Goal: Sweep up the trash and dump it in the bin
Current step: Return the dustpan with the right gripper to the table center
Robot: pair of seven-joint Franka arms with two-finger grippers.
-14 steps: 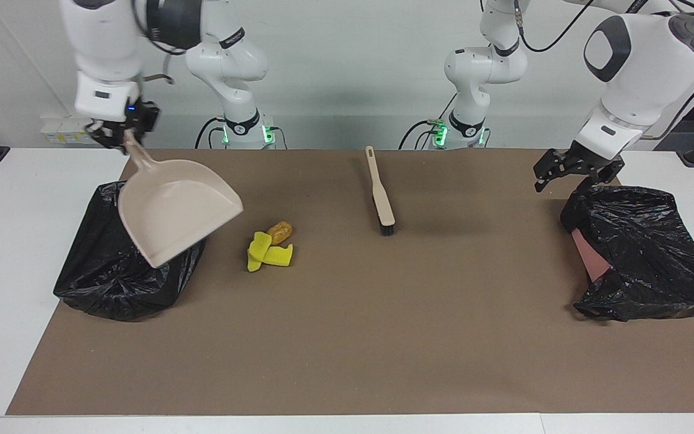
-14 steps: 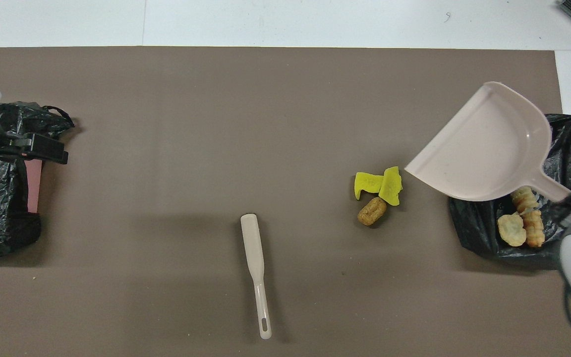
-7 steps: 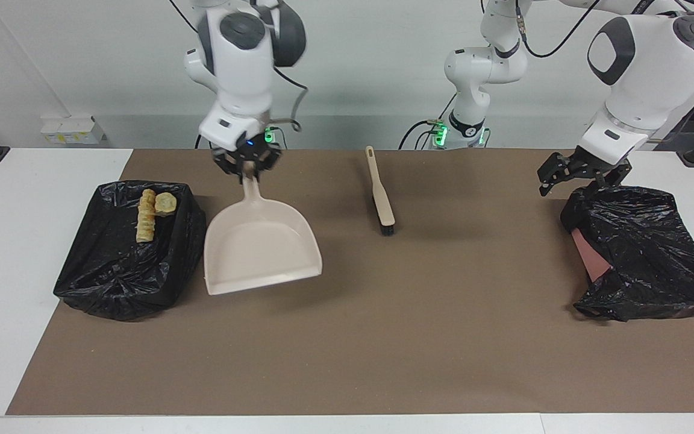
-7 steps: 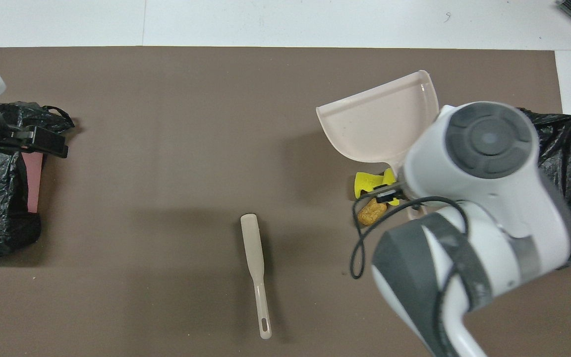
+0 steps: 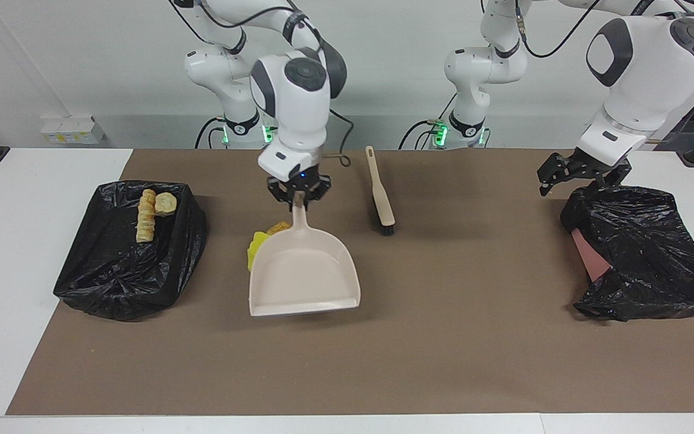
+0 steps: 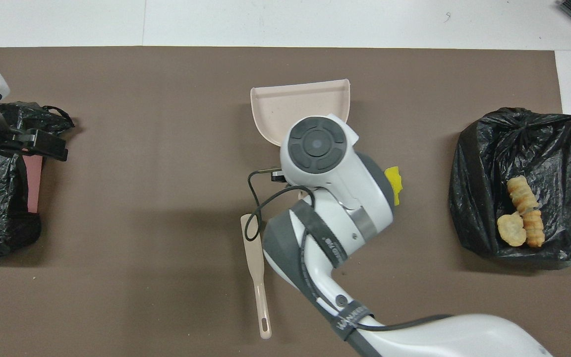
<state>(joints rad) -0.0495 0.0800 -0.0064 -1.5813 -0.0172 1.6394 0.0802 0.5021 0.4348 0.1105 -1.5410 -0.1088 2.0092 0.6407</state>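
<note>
My right gripper (image 5: 298,194) is shut on the handle of the beige dustpan (image 5: 305,274), which slopes down over the middle of the mat, mouth away from the robots. Yellow sponge pieces (image 5: 255,250) and a brown bread roll (image 5: 279,228) lie beside the pan, toward the right arm's end, partly hidden by it. One sponge tip shows in the overhead view (image 6: 394,184). Golden pastries (image 5: 145,222) lie in the black bin bag (image 5: 112,271), also seen from above (image 6: 524,213). My left gripper (image 5: 582,179) waits, open and empty, over a second bag.
The beige brush (image 5: 381,199) lies on the brown mat (image 5: 443,349) beside the dustpan, toward the left arm's end, handle toward the robots. A second black bag (image 5: 648,253) with a pink thing inside sits at the left arm's end.
My right gripper carried the dustpan from over the bin bag to the middle of the mat and turned it mouth away from the robots. The left arm has barely moved.
</note>
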